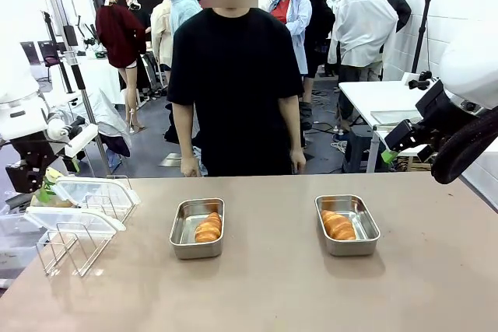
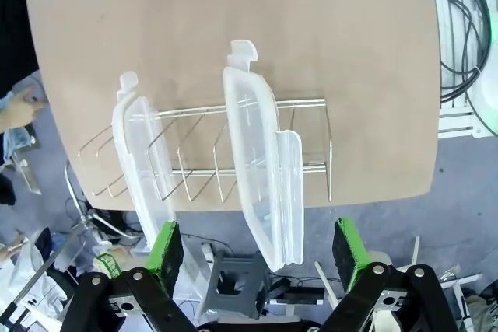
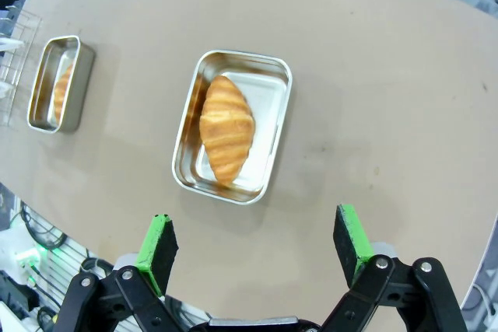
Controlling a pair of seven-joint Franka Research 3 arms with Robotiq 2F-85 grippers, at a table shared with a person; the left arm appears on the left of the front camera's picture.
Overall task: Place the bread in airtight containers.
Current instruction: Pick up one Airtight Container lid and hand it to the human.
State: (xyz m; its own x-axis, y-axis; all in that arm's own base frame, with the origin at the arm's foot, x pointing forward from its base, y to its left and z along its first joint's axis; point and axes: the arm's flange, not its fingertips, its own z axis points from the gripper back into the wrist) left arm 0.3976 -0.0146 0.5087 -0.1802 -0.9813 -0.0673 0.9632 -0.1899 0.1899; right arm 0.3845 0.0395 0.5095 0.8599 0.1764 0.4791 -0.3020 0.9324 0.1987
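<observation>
Two steel airtight containers stand open on the tan table, each with a piece of bread in it. The left tin (image 1: 187, 231) holds a golden roll (image 1: 208, 227); the right tin (image 1: 359, 221) holds another (image 1: 337, 225). My right gripper (image 3: 255, 246) hovers open above the right tin (image 3: 268, 110) and its bread (image 3: 226, 126), with the other tin (image 3: 47, 87) farther off. Open as well, my left gripper (image 2: 257, 250) hangs over the table's left edge above two clear plastic lids (image 2: 261, 169) standing on edge in a wire rack (image 2: 311, 169).
The wire rack (image 1: 74, 246) with the lids (image 1: 85, 190) sits at the table's left end. A person in a black shirt (image 1: 233, 75) stands at the far side, hands down by the table edge. Bare tabletop (image 1: 272, 285) lies in front of the tins.
</observation>
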